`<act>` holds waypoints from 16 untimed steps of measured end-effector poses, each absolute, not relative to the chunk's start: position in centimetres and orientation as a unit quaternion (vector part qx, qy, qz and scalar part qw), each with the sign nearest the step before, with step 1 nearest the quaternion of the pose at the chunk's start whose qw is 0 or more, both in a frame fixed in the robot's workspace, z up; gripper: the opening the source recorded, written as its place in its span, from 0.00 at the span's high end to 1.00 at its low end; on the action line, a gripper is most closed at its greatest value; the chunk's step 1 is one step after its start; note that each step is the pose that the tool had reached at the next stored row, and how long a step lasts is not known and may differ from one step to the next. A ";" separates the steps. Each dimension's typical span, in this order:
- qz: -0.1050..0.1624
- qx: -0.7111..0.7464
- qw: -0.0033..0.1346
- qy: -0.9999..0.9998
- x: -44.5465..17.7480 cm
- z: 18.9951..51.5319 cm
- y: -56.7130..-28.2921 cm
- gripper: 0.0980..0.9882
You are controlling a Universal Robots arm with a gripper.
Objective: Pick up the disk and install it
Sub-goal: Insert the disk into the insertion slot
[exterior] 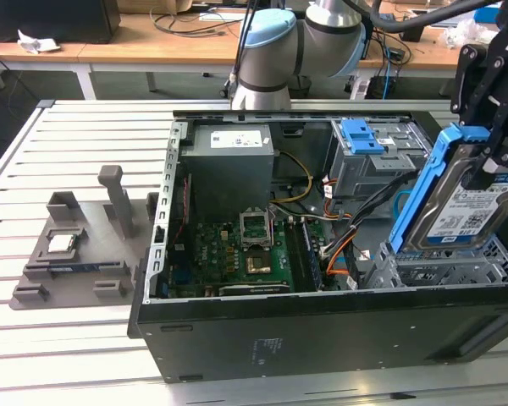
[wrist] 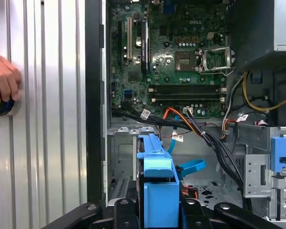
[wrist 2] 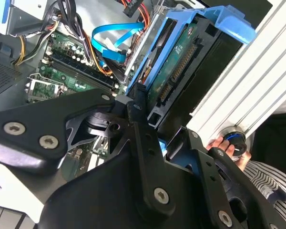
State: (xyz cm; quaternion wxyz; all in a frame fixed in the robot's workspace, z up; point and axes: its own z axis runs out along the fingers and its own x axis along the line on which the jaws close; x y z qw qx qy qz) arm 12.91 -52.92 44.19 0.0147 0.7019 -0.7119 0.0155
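The claw [exterior: 489,156] is closed tight on the disk [exterior: 466,211] and grips it by its flat faces. The disk is tilted. Its low end is down in the open computer case [exterior: 322,342], at the exterior view's right. I cannot tell if it touches the metal bay under it. The drive cage [exterior: 364,161] with the blue latch stands just beside it. In the first wrist view, a person's hand [wrist: 2,78] rests on the desk [wrist: 47,143] near the case.
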 end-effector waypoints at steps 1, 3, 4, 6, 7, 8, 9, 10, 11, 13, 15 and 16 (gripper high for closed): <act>0.015 0.702 0.015 -0.712 12.9 44.1 -52.9 0.70; 0.016 0.702 0.015 -0.712 12.9 43.8 -52.9 0.70; 0.016 0.702 0.015 -0.712 12.9 43.6 -52.9 0.70; 0.016 0.702 0.015 -0.712 12.9 43.2 -52.9 0.70; 0.016 0.702 0.015 -0.712 12.9 43.1 -52.9 0.70; 0.016 0.702 0.015 -0.712 12.9 42.7 -52.9 0.70; 0.016 0.702 0.015 -0.712 12.9 42.3 -52.9 0.70; 0.016 0.702 0.015 -0.712 12.9 42.2 -52.9 0.70; 0.016 0.702 0.015 -0.712 12.9 42.0 -52.9 0.70; 0.016 0.702 0.015 -0.712 12.9 41.6 -52.9 0.70; 0.016 0.702 0.015 -0.712 12.9 41.4 -52.9 0.70; 0.016 0.702 0.015 -0.712 12.9 41.2 -52.9 0.70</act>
